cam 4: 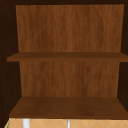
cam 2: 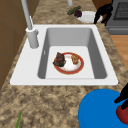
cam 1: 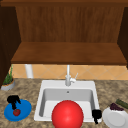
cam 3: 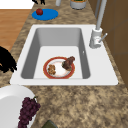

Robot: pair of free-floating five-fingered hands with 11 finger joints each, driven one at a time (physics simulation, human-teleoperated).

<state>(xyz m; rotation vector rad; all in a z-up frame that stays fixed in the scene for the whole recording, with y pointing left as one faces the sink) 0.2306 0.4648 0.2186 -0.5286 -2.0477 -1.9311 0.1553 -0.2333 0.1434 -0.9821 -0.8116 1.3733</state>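
My left hand (cam 1: 13,100) hangs over a blue plate (cam 1: 24,107) on the counter left of the sink. Its fingers point down, just above a small red tomato (cam 1: 16,112) on that plate. In the left side view this hand (cam 2: 123,95) reaches the tomato (cam 2: 122,114) from above. My right hand (cam 1: 96,115) floats at the sink's front right corner, fingers relaxed and holding nothing, beside a white plate (cam 1: 116,120) with purple grapes (cam 1: 116,107). In the basin lies a red-rimmed plate (cam 2: 81,65) with food on it; in the front view it is hidden behind a red ball (cam 1: 67,115).
A white sink (cam 1: 68,83) with a faucet (cam 1: 68,77) sits in a speckled counter. A green cucumber (cam 1: 122,103) lies behind the white plate. A potted plant (cam 1: 8,82) and a white cylinder (cam 1: 28,71) stand at the back left. Wooden shelves (cam 4: 67,107) hang above. A stove (cam 2: 121,17) borders the counter.
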